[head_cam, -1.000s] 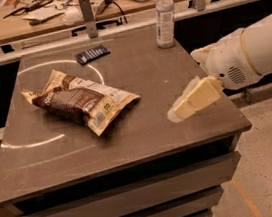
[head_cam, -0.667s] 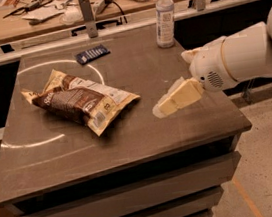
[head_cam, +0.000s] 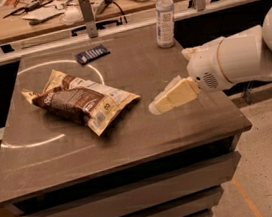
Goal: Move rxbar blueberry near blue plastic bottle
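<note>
Gripper (head_cam: 158, 106) jaws moved left, beside chip bag (head_cam: 76, 99).

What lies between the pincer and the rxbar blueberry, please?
Only bare tabletop, in the camera view: the pincer is over the table's right side, the rxbar blueberry near the back edge, and the chip bag lies just beside that stretch.

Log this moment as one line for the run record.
tool: over table, right of chip bag | rxbar blueberry: flat at back, not grasped | blue plastic bottle: upright at back edge, right of bar
</note>
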Motion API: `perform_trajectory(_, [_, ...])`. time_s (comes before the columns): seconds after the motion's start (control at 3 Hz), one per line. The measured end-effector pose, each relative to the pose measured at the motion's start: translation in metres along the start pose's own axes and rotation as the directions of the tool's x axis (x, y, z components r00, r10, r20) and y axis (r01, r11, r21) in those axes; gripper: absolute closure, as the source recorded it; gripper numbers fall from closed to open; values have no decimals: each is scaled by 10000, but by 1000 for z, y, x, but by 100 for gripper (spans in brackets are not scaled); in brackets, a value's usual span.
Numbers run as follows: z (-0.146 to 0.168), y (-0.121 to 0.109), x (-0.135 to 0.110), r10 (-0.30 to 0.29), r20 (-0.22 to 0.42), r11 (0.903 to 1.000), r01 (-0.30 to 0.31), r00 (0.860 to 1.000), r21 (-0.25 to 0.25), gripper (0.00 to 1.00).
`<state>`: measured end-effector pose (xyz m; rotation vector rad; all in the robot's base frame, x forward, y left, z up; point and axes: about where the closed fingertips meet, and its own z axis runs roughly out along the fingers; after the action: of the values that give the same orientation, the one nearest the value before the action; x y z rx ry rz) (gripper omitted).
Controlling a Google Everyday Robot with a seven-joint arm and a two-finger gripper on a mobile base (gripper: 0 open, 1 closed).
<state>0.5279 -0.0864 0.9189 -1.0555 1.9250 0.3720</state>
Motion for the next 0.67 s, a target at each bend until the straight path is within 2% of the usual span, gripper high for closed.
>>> perform_trajectory(0.33, [23, -4, -5, 116, 759, 9992, -145, 9970, 377, 0])
perform_trajectory(0.67, [46, -18, -19, 13, 1749, 9973, -140, 9846, 715, 0])
